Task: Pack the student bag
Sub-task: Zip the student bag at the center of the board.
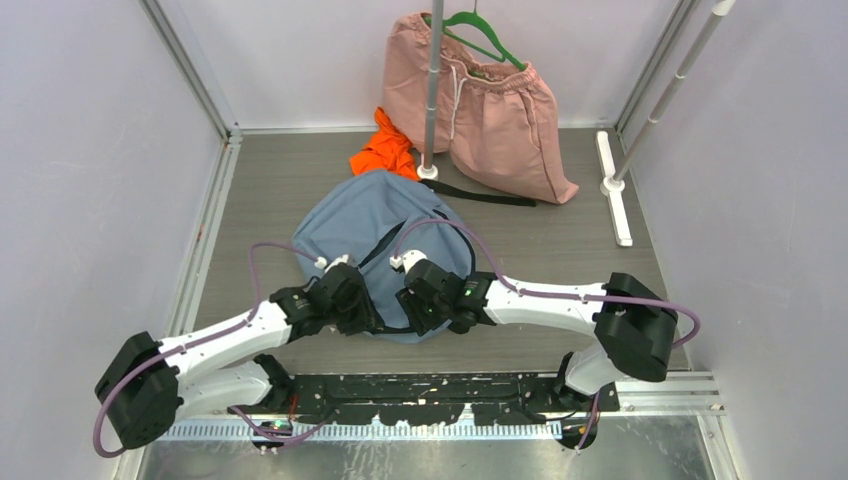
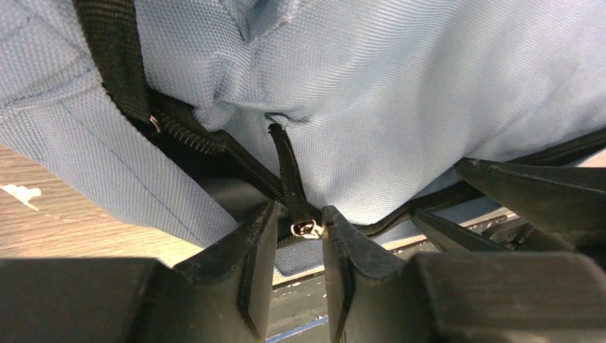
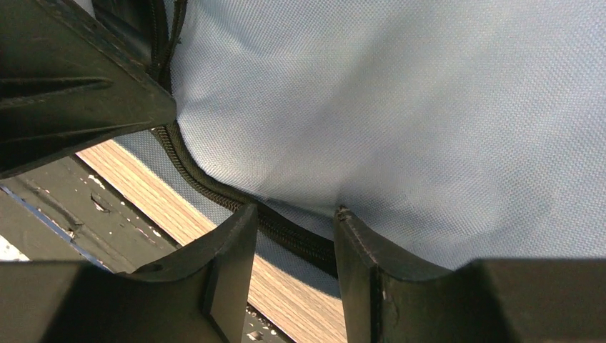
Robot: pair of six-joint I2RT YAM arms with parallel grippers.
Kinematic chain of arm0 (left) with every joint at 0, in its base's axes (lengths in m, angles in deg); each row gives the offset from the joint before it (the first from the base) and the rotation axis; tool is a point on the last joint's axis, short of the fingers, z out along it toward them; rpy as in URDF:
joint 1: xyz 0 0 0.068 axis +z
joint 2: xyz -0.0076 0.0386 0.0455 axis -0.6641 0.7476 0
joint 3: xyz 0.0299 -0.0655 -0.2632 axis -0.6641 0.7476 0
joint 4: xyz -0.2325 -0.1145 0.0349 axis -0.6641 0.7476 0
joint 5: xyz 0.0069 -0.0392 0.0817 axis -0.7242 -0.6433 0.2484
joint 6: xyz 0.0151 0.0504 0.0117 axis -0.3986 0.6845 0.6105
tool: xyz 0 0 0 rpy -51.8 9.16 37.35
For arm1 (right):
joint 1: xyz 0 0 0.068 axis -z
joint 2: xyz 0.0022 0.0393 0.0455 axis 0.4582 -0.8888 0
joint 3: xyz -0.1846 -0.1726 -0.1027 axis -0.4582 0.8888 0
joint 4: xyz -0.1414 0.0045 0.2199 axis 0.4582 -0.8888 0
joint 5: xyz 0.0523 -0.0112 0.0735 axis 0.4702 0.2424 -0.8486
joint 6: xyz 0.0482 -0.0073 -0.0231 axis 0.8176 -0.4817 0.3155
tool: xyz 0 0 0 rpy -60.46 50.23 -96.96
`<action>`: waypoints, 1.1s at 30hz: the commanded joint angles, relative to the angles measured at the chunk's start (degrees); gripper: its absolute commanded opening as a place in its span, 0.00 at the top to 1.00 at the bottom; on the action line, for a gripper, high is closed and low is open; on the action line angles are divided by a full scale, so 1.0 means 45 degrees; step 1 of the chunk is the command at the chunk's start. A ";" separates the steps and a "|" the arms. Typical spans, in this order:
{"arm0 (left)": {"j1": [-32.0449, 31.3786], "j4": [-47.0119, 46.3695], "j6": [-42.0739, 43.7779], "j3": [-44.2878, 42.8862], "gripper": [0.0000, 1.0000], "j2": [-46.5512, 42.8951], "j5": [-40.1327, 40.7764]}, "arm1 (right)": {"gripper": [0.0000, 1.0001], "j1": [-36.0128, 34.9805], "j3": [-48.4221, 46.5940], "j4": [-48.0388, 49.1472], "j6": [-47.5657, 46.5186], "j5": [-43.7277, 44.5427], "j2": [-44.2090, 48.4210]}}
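Note:
The student bag (image 1: 375, 225), a grey-blue fabric backpack with black zippers, lies on the wooden table in front of both arms. My left gripper (image 1: 352, 300) is at its near edge. In the left wrist view it (image 2: 299, 214) is open, with a black zipper pull cord (image 2: 286, 168) and its metal ring (image 2: 309, 229) hanging between the fingertips. My right gripper (image 1: 428, 298) is beside it at the same edge. In the right wrist view it (image 3: 293, 214) is open, its fingers on either side of the bag's black zipper line (image 3: 207, 187). The bag's fabric (image 3: 400, 107) fills that view.
Pink drawstring shorts (image 1: 495, 115) on a green hanger (image 1: 487, 38) hang from a pole stand (image 1: 431, 90) at the back. An orange cloth (image 1: 385, 148) and a black strap (image 1: 490, 196) lie behind the bag. A second white stand (image 1: 615, 185) is at the back right.

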 commanded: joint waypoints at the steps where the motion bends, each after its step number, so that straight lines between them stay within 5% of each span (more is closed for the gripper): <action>1: -0.0048 0.0297 -0.0300 0.0002 0.72 -0.0647 0.0445 | 0.51 -0.0073 0.0002 0.0629 0.0096 -0.0106 0.0112; 15: -0.0048 0.0822 -0.0217 -0.0982 0.67 0.0698 0.1821 | 0.53 -0.0078 -0.0037 0.0577 0.0013 -0.0018 0.0115; 26: -0.0064 0.0916 -0.0289 -0.1130 1.00 0.0643 0.1953 | 0.54 -0.0092 -0.0085 0.0379 -0.0041 0.0244 0.0113; 33: -0.0049 0.1533 -0.0176 -0.1327 1.00 -0.1474 0.2098 | 0.57 -0.0086 -0.0039 0.0066 -0.0042 0.0707 0.0294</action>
